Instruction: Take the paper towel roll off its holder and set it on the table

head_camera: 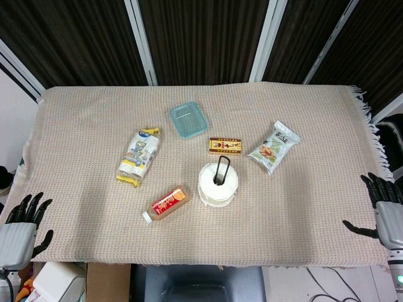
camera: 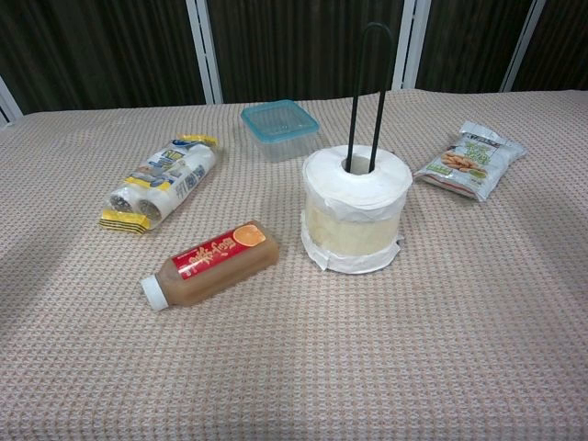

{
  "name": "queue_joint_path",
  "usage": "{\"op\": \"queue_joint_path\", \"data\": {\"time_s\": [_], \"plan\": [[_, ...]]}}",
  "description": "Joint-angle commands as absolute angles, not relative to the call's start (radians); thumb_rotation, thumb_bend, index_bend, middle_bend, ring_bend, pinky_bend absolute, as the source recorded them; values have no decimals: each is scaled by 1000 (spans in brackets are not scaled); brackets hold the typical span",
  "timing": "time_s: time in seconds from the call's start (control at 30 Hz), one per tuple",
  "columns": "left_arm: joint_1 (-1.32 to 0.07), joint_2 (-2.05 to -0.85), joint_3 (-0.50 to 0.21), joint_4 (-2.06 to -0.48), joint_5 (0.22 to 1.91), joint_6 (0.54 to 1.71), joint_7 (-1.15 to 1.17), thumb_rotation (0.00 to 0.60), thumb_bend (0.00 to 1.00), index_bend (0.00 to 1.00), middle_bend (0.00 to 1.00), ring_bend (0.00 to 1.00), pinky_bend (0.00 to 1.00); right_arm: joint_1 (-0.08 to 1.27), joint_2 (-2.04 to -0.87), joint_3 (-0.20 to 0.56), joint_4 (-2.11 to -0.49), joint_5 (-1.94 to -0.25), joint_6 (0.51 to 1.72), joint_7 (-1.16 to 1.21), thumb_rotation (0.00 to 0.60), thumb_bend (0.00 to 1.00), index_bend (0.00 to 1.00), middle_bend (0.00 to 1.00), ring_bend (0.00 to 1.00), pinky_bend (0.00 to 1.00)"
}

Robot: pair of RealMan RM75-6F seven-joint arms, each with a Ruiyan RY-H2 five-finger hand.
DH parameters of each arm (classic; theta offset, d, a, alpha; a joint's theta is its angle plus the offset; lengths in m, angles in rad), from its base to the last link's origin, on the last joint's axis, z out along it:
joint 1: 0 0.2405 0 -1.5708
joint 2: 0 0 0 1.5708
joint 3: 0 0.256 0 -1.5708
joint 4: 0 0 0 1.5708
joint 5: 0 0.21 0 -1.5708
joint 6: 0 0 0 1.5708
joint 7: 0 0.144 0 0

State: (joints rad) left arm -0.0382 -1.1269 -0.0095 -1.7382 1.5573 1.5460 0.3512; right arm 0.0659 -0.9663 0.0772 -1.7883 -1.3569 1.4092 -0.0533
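A white paper towel roll (head_camera: 218,185) (camera: 356,209) stands upright near the middle of the table, threaded on a black wire-loop holder (head_camera: 221,168) (camera: 366,92) that rises well above it. My left hand (head_camera: 22,225) hangs at the table's front left corner with its fingers spread and nothing in it. My right hand (head_camera: 385,211) sits at the front right edge, fingers also apart and empty. Both hands are far from the roll. Neither hand shows in the chest view.
A lying juice bottle (head_camera: 167,204) (camera: 211,263) is just left of the roll. A wrapped packet (head_camera: 140,156) (camera: 162,182), a teal lidded box (head_camera: 188,119) (camera: 279,127), a small red-and-gold box (head_camera: 225,146) and a snack bag (head_camera: 274,147) (camera: 469,158) lie around it on the woven cloth (head_camera: 94,113).
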Motion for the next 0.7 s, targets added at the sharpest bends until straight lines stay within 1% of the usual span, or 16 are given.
{"op": "queue_joint_path", "data": {"time_s": [0.03,0.33,0.5,0.6,0.7], "plan": [[-38,-1128,-9,-1736,1558,1546,350,600,374,154,61,0,191,68,-965,75,-1790,-1355,1402,-54,600,31,74,123,69,124],[-38,-1124,-8,-1731,1551,1539,342,600,374,164,61,0,190,73,-973,76,-1783,-1354,1392,-50,600,32,74,123,69,124],[-36,-1123,-9,-1717,1560,1548,328,600,374,165,61,0,191,73,-994,78,-1763,-1373,1408,-44,600,32,74,122,69,123],[-33,-1120,-6,-1712,1566,1554,312,600,375,166,61,0,190,74,-1015,78,-1741,-1392,1416,-25,600,31,74,121,78,165],[-30,-1116,-4,-1704,1576,1563,304,600,375,166,61,0,191,93,-1031,84,-1726,-1384,1381,18,600,32,74,121,83,181]]}}
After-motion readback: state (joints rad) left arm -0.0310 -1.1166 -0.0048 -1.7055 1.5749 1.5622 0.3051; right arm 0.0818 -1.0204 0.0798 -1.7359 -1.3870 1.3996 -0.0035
